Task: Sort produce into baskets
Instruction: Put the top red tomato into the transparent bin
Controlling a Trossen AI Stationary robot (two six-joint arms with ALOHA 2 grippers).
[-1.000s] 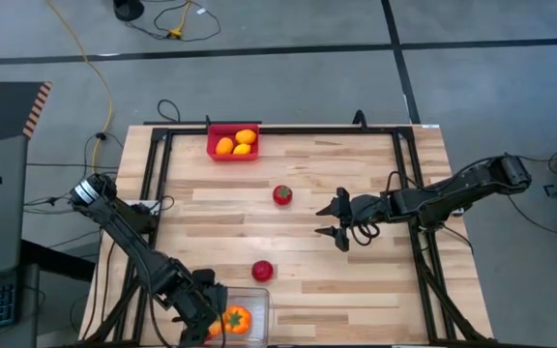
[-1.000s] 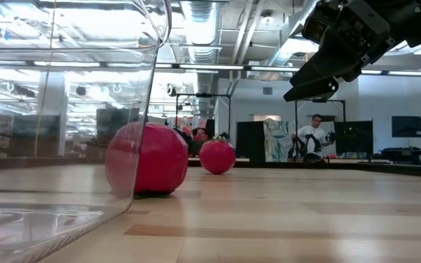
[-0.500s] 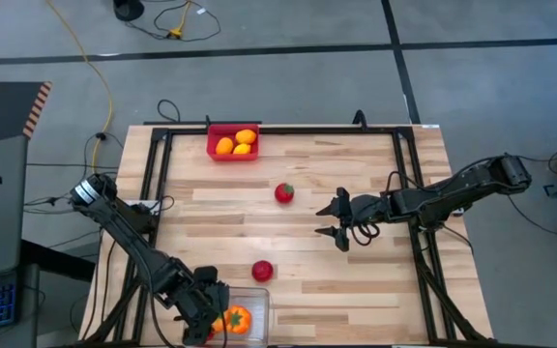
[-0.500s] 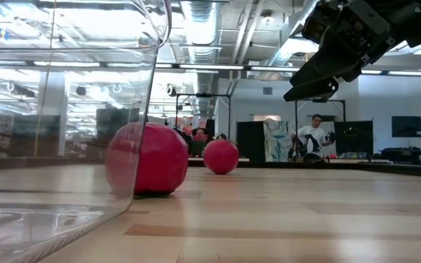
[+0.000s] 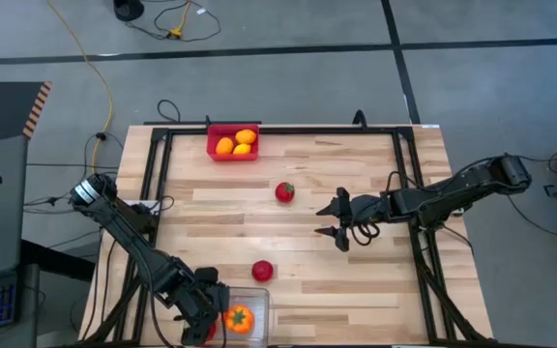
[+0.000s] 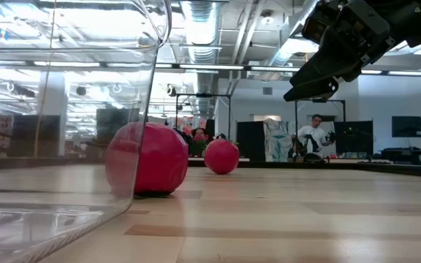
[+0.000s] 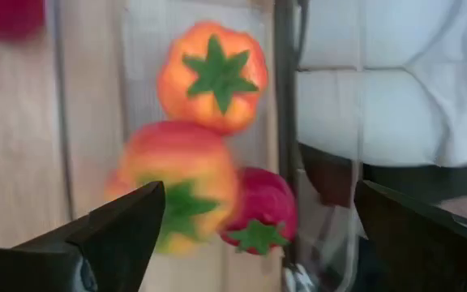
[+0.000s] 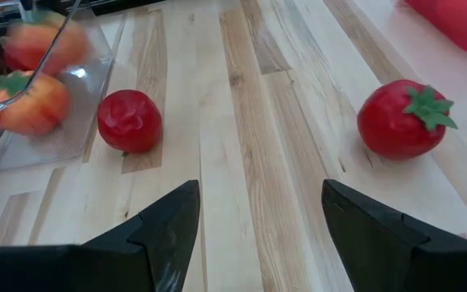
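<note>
The wooden counter [image 5: 356, 280] spreads wide beneath both arms. At its far edge, well away from either end effector, sits the red bin [image 5: 232, 142] with three orange and yellow pieces in it. At the near edge the clear bin [image 5: 259, 311] lies right under the left end effector [image 5: 207, 324], whose fingers stand apart with nothing between them; its wrist camera looks down on two orange stemmed fruits [image 7: 212, 76] and one red stemmed one [image 7: 259, 212] lying together in that bin, the lower orange one smeared as if moving.

The right end effector [image 5: 334, 220] hangs above the middle of the counter, fingers spread wide, gripping nothing. Ahead of it lie the two loose pieces: a red stemmed fruit [image 5: 284, 192] near it on the side toward the red bin, and a plain red ball [image 5: 262, 271] farther off, just beside the clear bin.

To my eye the drop into the clear bin looks just about made, so these two reds are what is left. The right arm is best placed; it needs to come down over the stemmed fruit, fingers astride it, and close gently, since a round thing may roll off.
</note>
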